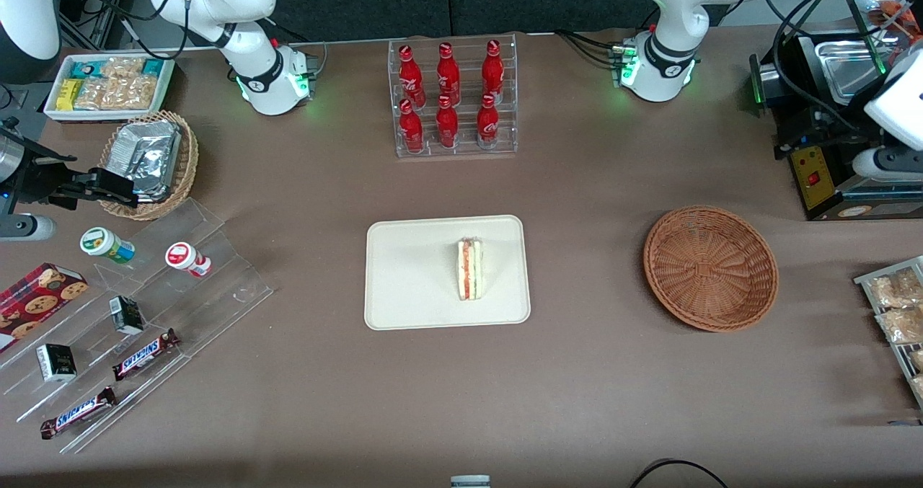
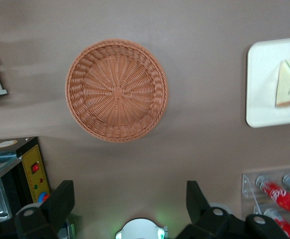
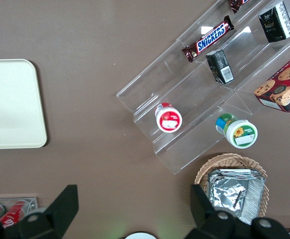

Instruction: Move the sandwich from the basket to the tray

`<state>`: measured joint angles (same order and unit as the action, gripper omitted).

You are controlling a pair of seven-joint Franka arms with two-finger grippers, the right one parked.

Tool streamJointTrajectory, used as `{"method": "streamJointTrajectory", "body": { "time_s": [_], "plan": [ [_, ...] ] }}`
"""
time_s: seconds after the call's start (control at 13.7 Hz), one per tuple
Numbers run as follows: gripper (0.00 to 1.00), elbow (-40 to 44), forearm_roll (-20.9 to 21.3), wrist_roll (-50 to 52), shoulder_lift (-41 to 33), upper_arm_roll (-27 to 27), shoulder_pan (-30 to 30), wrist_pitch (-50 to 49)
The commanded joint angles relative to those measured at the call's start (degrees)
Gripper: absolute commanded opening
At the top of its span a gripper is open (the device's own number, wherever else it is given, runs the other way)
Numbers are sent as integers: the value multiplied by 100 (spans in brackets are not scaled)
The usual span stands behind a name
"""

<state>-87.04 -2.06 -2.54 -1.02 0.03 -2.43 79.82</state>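
The sandwich [image 1: 470, 269], a pale wedge with red-orange filling at its edge, lies on the cream tray [image 1: 411, 286] in the middle of the table. The round reddish-brown basket [image 1: 710, 267] sits beside the tray toward the working arm's end, with nothing in it. The left wrist view looks down from high up on the basket [image 2: 117, 90], the tray's corner [image 2: 264, 99] and the sandwich [image 2: 289, 84]. My left gripper [image 2: 130, 191] hangs high over bare table between the basket and its own arm's base. It is open, its fingers [image 2: 62, 196] wide apart with nothing between them.
A clear rack of red bottles [image 1: 453, 99] stands farther from the camera than the tray. A machine with a yellow panel [image 1: 815, 178] and a rack of snack bags [image 1: 894, 308] flank the basket. An acrylic stand of snacks [image 1: 144, 308] and a foil-filled wicker basket [image 1: 148, 160] lie toward the parked arm's end.
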Motion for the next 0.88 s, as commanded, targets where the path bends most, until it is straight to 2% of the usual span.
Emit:
{"method": "streamJointTrajectory", "body": {
  "time_s": [0.0,0.22,0.8],
  "plan": [
    [99,-611,-5,-150,-494,128,-153,280],
    [99,-490,276,86,-417,58,-161,289],
    [99,-357,303,650,-337,14,-153,271]
  ]
}}
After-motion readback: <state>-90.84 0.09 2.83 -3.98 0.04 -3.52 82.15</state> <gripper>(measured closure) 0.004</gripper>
